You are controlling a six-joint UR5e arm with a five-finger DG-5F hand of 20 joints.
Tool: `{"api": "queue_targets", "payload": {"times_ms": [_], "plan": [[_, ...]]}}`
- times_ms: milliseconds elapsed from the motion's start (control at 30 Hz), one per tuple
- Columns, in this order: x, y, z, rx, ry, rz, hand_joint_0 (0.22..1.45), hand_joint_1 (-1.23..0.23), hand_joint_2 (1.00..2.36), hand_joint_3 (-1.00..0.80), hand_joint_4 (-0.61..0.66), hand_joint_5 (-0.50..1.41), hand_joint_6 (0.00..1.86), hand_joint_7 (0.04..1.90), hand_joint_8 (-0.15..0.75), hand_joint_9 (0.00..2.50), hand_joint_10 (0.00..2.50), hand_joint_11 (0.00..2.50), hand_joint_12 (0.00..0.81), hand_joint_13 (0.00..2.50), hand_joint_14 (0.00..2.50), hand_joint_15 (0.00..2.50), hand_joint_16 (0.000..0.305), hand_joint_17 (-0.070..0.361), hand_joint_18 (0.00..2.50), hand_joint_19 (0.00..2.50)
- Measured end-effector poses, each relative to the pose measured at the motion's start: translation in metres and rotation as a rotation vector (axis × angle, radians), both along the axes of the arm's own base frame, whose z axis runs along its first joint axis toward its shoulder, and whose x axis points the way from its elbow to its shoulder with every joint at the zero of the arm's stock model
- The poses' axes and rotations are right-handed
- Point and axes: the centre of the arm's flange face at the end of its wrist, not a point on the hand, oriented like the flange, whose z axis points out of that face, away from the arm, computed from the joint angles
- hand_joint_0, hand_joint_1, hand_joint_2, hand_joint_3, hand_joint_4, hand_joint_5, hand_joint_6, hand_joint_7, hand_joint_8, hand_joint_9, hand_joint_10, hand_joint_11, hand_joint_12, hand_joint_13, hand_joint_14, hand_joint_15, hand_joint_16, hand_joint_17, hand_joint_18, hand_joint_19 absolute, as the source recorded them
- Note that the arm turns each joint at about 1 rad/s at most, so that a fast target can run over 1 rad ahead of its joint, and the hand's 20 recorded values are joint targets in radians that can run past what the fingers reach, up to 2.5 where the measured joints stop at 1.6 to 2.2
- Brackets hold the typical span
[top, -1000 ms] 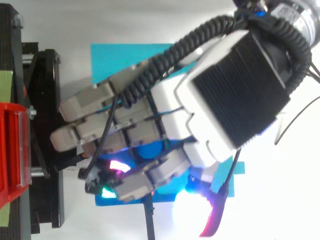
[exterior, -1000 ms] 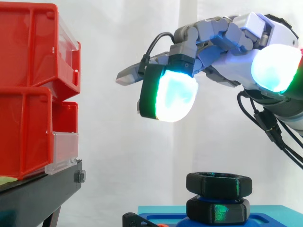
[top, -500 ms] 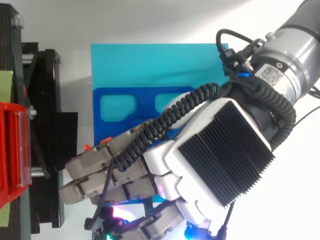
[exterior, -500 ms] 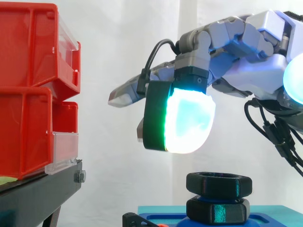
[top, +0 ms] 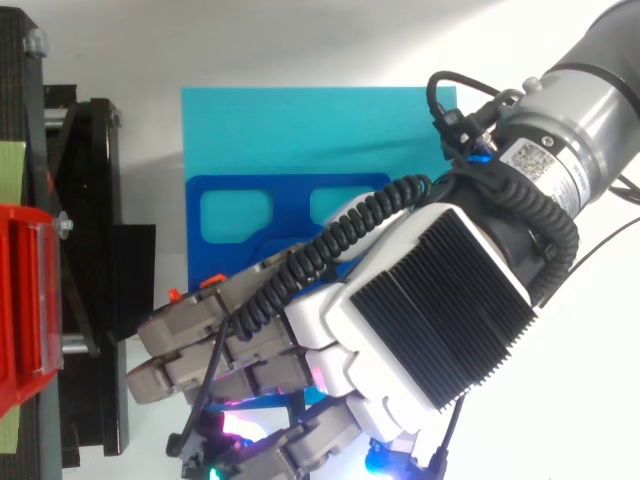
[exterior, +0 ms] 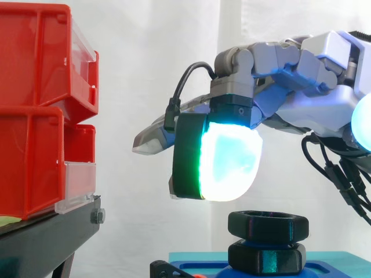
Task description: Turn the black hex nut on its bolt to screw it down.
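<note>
While the robot hand hangs released above the black hex nut, lower it squarely so its fingertips bracket opposite flats before you twist.

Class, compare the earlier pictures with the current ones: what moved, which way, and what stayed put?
The hand came down toward the black hex nut, its glowing fingertip pad now hanging slightly higher than it, not touching. Seen from above, it slid toward the picture's lower edge, uncovering the turquoise plate. Nothing was grasped or released. The nut, the plate and the red bins stayed put.
</note>
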Motion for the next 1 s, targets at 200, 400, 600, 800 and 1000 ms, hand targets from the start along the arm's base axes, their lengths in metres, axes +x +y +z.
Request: {"api": "queue_targets", "payload": {"times_ms": [200,400,600,800,1000], "plan": [[0.002,-0.003,-0.005,-0.005,-0.017,0.002,0.50,-0.13,1.00,-0.50,0.27,-0.09,0.50,1.21,0.307,0.87,0.01,0.22,0.377,0.62,0.00,0.14,0.053,0.120,0.57,0.26],[0.004,-0.005,-0.008,0.017,-0.011,0.003,0.50,-0.13,1.00,-0.50,0.27,-0.09,0.50,1.19,0.306,0.87,0.01,0.20,0.376,0.62,0.00,0.14,0.053,0.120,0.57,0.26],[0.005,-0.007,-0.014,0.026,-0.001,0.002,0.50,-0.14,1.00,-0.50,0.28,-0.09,0.50,1.18,0.307,0.87,0.01,0.20,0.376,0.62,0.00,0.14,0.053,0.120,0.57,0.27],[0.005,-0.014,-0.023,0.043,0.024,-0.001,0.50,-0.14,1.00,-0.50,0.28,-0.09,0.50,1.18,0.306,0.87,0.01,0.21,0.377,0.62,0.01,0.14,0.053,0.119,0.57,0.27],[0.004,-0.021,-0.024,0.047,0.026,-0.008,0.50,-0.14,1.00,-0.50,0.27,-0.08,0.50,1.21,0.307,0.87,0.01,0.21,0.374,0.63,0.00,0.15,0.053,0.119,0.57,0.26]]}}
